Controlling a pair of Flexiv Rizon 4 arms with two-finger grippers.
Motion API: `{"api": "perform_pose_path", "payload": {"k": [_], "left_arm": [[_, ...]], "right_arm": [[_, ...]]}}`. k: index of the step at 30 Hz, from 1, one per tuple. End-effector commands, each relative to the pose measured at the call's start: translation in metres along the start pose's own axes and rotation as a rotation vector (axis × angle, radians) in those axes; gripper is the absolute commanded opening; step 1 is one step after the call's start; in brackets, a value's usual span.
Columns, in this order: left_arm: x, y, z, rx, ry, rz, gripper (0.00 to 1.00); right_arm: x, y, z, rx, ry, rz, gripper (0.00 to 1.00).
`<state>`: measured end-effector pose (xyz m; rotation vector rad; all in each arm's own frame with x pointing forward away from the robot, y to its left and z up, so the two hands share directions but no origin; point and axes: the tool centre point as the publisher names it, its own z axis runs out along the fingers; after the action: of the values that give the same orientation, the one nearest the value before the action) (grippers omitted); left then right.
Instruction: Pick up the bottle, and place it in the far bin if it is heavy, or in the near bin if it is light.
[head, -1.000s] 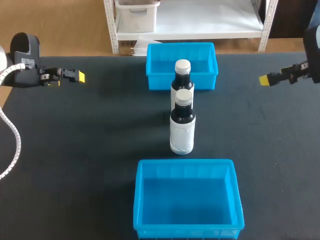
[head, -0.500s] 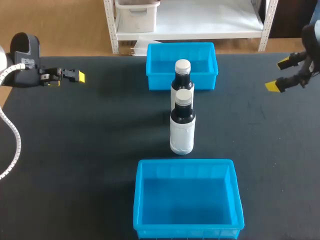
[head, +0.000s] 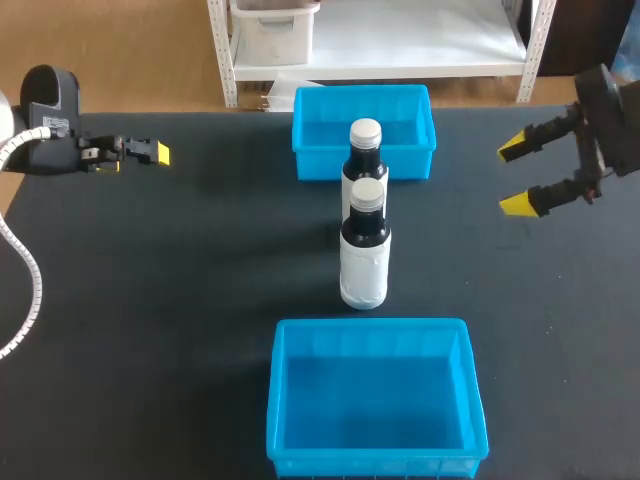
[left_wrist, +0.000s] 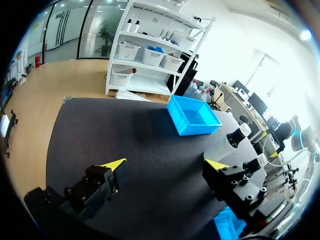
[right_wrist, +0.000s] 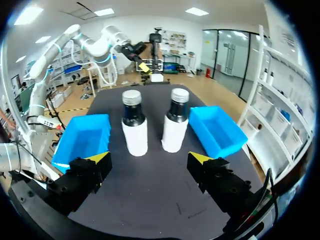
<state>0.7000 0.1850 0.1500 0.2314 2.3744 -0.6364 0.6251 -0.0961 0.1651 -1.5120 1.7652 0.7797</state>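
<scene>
Two dark bottles with white labels and silver caps stand in a row at mid-table. The nearer bottle (head: 364, 250) (right_wrist: 134, 128) is just behind the near blue bin (head: 375, 400) (right_wrist: 82, 137). The farther bottle (head: 366, 152) (right_wrist: 175, 125) stands a little way in front of the far blue bin (head: 312, 130) (right_wrist: 215, 131). My right gripper (head: 515, 177) (right_wrist: 150, 159) hovers open to the right of the bottles, pointing at them, well short of both. Over the table's left edge, far from everything, my left gripper (head: 150, 152) (left_wrist: 165, 165) is open. From there the far bin (left_wrist: 192, 115) and both bottles (left_wrist: 231, 142) show.
Both bins hold nothing. Dark table surface (head: 180, 300) stretches to either side of the bottle row. The two bottles stand close together, one right behind the other.
My right gripper has swung in from the table's right edge toward the bottles and turned, so both fingertips now show spread apart. The left arm and both bottles have not moved.
</scene>
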Motion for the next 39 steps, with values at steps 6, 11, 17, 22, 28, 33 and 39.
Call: {"api": "perform_pose_path", "payload": {"k": [6,11,17,22,28,33,39], "left_arm": [[0.0,0.0,0.0,0.0,0.0,0.0,1.0],[0.0,0.0,0.0,0.0,0.0,0.0,1.0],[0.0,0.0,0.0,0.0,0.0,0.0,1.0],[0.0,0.0,0.0,0.0,0.0,0.0,1.0],[0.0,0.0,0.0,0.0,0.0,0.0,1.0],[0.0,0.0,0.0,0.0,0.0,0.0,1.0],[0.0,0.0,0.0,0.0,0.0,0.0,1.0]], "right_arm": [[-0.017,0.014,0.032,-0.096,-0.017,-0.044,1.0],[-0.024,0.023,0.053,-0.077,-0.007,-0.053,1.0],[-0.026,0.028,0.082,-0.054,0.029,-0.044,1.0],[-0.028,0.029,0.096,-0.045,0.03,-0.018,1.0],[-0.035,0.031,0.109,-0.043,0.036,-0.017,1.0],[-0.043,0.031,0.118,-0.062,0.032,-0.032,1.0],[-0.051,0.029,0.133,-0.072,0.035,-0.045,1.0]]}}
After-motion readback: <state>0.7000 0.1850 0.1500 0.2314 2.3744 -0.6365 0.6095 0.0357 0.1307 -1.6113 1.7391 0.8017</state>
